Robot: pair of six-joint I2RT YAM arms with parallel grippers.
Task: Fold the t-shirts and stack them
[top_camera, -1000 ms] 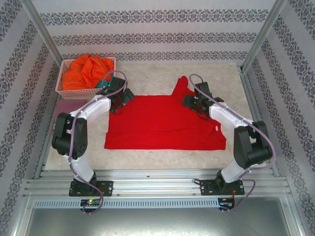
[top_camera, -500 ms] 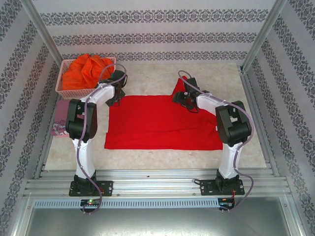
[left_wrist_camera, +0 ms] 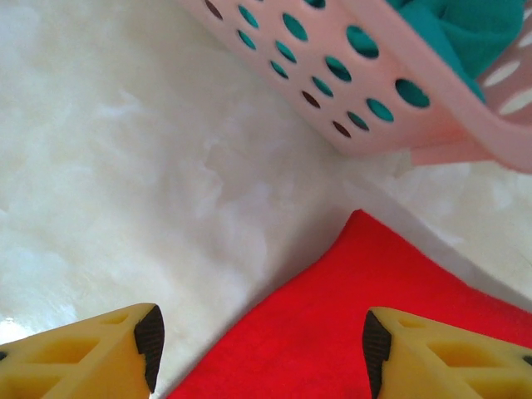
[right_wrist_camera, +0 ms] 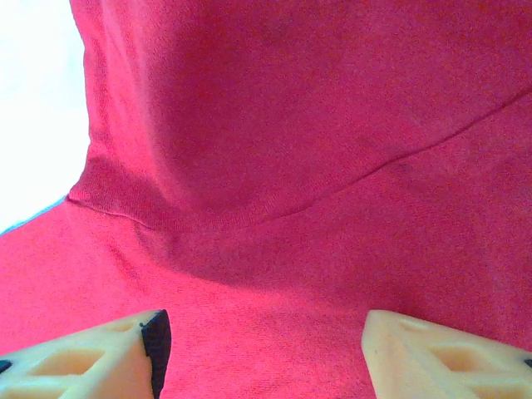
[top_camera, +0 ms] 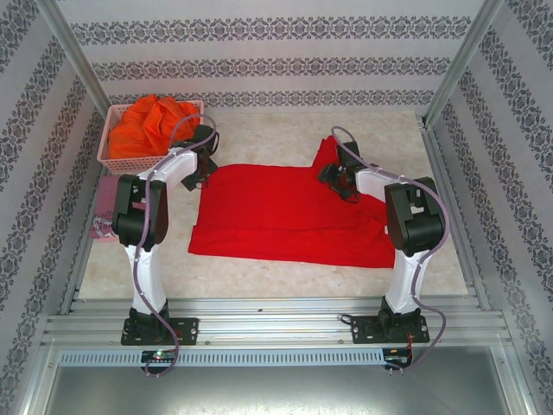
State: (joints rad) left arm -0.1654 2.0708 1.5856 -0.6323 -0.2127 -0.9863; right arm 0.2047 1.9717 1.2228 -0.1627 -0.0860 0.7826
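So the red t-shirt (top_camera: 285,216) is lying spread out on the desk (top_camera: 259,130), between the two arms. The left claw (left_wrist_camera: 259,337) is partly open with nothing in it, hanging right over a corner of the shirt. There's red cloth between its fingers and under the right one, and bare desk under the left one. Just ahead of that claw is the pink basket (left_wrist_camera: 391,125) with some teal cloth (left_wrist_camera: 465,29) in it, and the top view shows a heap of orange shirts (top_camera: 151,121) in there too. The right claw (right_wrist_camera: 263,342) is also partly open and not gripping anything. It's low over the shirt with red fabric below and ahead of it, and there's a seam and a soft fold just ahead of its fingers.
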